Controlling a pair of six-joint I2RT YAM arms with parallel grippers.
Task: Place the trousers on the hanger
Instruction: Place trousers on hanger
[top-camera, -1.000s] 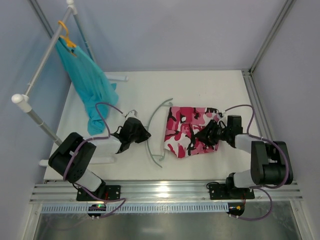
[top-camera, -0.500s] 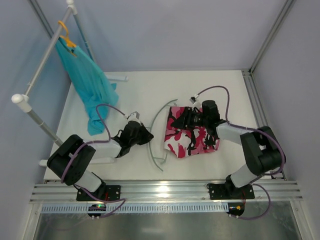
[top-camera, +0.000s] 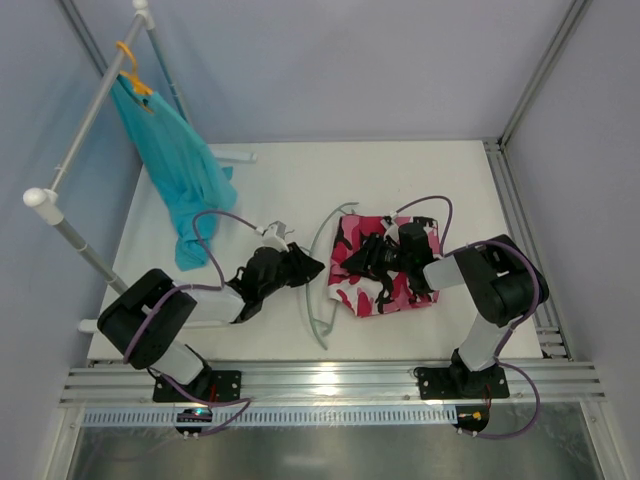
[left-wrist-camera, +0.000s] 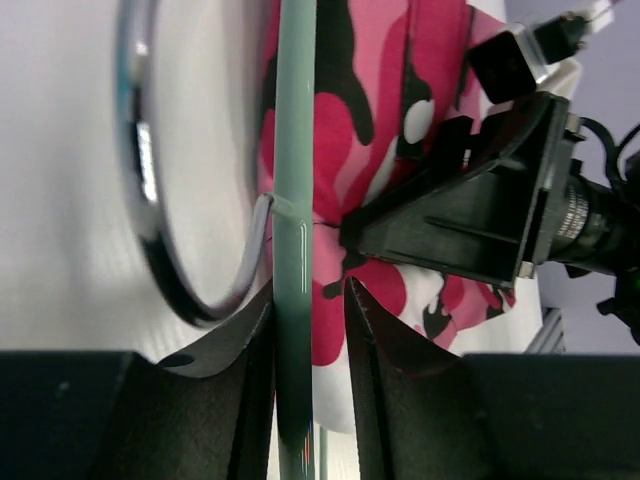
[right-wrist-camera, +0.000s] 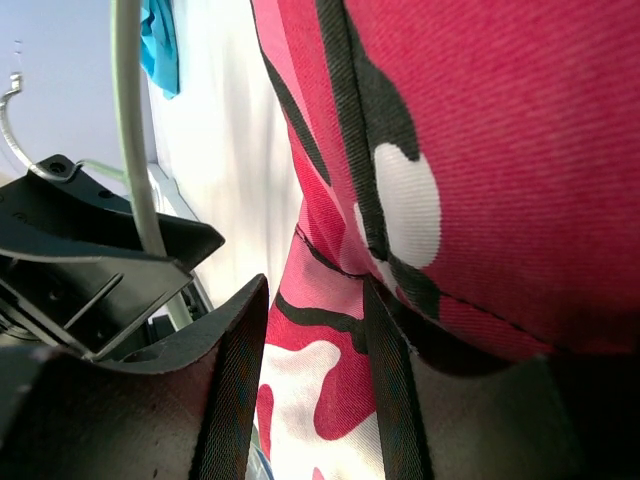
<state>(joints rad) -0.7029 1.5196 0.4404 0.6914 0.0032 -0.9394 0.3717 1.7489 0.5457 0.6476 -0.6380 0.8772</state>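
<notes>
The pink camouflage trousers (top-camera: 395, 270) lie folded on the white table, right of centre. The pale green hanger (top-camera: 311, 262) is raised off the table along their left edge, its chrome hook (left-wrist-camera: 140, 180) pointing left. My left gripper (top-camera: 308, 266) straddles the hanger's rod (left-wrist-camera: 295, 150); the rod rests against one finger with a gap to the other, so the jaws stand open. My right gripper (top-camera: 358, 256) faces it from across the trousers' left edge, jaws open, low on the cloth (right-wrist-camera: 330, 400), with an upper fold (right-wrist-camera: 480, 150) draped by one finger (right-wrist-camera: 385, 380). The two grippers nearly meet.
A white tube rack (top-camera: 70, 150) stands at the left with a teal garment (top-camera: 180, 175) on an orange hanger (top-camera: 130, 65). Frame posts (top-camera: 540, 70) rise at the back corners. An aluminium rail (top-camera: 330, 385) runs along the near edge.
The right gripper has swept left across the trousers to their left edge. The left gripper has pushed right with the hanger rod, and its jaws have loosened around it.
</notes>
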